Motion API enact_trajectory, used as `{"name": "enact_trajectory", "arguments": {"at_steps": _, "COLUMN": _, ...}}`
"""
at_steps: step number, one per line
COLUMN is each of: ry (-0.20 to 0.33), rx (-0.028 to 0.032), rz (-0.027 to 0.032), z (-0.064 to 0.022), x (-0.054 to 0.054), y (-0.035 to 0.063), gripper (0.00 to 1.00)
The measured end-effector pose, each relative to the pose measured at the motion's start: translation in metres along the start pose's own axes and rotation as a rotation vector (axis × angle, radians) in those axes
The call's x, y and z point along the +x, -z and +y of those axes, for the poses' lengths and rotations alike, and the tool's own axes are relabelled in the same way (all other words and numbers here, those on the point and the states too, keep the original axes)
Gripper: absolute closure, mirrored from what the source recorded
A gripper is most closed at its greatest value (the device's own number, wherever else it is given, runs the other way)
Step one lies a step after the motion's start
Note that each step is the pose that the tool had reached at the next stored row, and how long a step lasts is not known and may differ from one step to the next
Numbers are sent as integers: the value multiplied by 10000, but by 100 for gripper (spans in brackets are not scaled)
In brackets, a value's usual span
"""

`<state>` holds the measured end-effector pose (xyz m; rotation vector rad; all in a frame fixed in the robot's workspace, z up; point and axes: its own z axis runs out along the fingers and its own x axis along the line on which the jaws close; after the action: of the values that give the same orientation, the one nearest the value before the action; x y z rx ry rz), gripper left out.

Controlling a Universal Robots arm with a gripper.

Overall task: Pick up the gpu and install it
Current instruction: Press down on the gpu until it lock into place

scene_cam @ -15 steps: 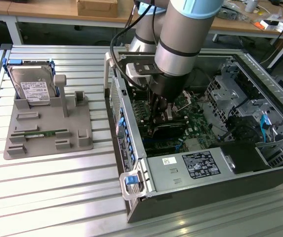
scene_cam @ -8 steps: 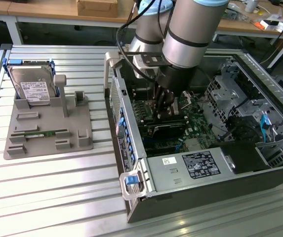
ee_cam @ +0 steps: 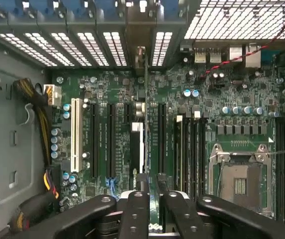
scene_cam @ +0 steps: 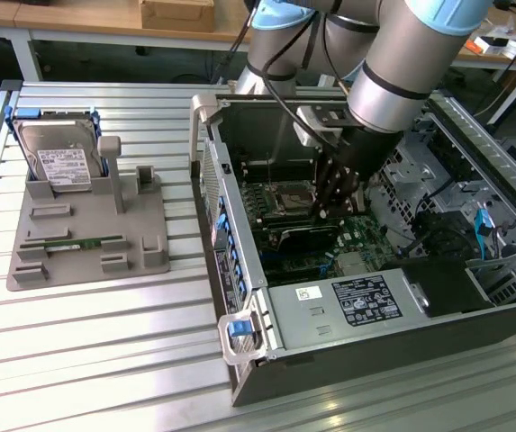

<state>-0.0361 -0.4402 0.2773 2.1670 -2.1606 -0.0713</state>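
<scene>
Dark and thin, the gpu (scene_cam: 307,236) stood on edge inside the open computer case (scene_cam: 239,297), low over the green motherboard (scene_cam: 358,236), held between the closed fingers of the gripper (scene_cam: 331,205). In the wrist view the card ran edge-on straight away from the camera, a narrow strip (ee_cam: 141,144) between the two fingertips (ee_cam: 142,180), lined up along the long black expansion slots (ee_cam: 111,139) and reaching toward the slotted rear wall of the case.

As for progress, the pickup looked done: the card was off the grey holder tray (scene_cam: 149,256) lying well apart on the exterior view's left, where a silver hard drive (scene_cam: 58,160) and a green memory stick (scene_cam: 73,244) remained. The card had been brought into the case and aligned with a slot; whether its edge was fully seated could not be told, and the grip had not been let go.

Reaching in from the far side, the arm (scene_cam: 402,54) pointed its wrist steeply down into the case, fingers vertical just beside the empty processor socket (scene_cam: 292,196).
</scene>
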Motion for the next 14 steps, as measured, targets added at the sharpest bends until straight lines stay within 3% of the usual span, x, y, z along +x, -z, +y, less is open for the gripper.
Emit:
{"name": "enact_trajectory", "arguments": {"at_steps": 2, "ry": 2, "rx": -105, "rz": 6, "z": -32, "x": -1, "y": -51, "gripper": 81}}
{"name": "enact_trajectory", "arguments": {"at_steps": 4, "ry": 2, "rx": -170, "rz": 10, "z": -46, "x": -1, "y": -89, "gripper": 81}}
{"name": "enact_trajectory", "arguments": {"at_steps": 6, "ry": 3, "rx": -184, "rz": -2, "z": -49, "x": -2, "y": -96, "gripper": 81}}
{"name": "enact_trajectory", "arguments": {"at_steps": 7, "ry": 6, "rx": -172, "rz": -30, "z": -48, "x": -4, "y": -64, "gripper": 81}}
{"name": "enact_trajectory", "arguments": {"at_steps": 8, "ry": 3, "rx": -185, "rz": 6, "z": -35, "x": 2, "y": 89, "gripper": 81}}
{"name": "enact_trajectory", "arguments": {"at_steps": 9, "ry": 3, "rx": -186, "rz": 8, "z": -66, "x": 4, "y": 168, "gripper": 81}}
{"name": "enact_trajectory", "arguments": {"at_steps": 11, "ry": 3, "rx": -202, "rz": 10, "z": -215, "x": 5, "y": 197, "gripper": 81}}
{"name": "enact_trajectory", "arguments": {"at_steps": 14, "ry": 4, "rx": -201, "rz": 12, "z": -274, "x": 9, "y": 361, "gripper": 81}}
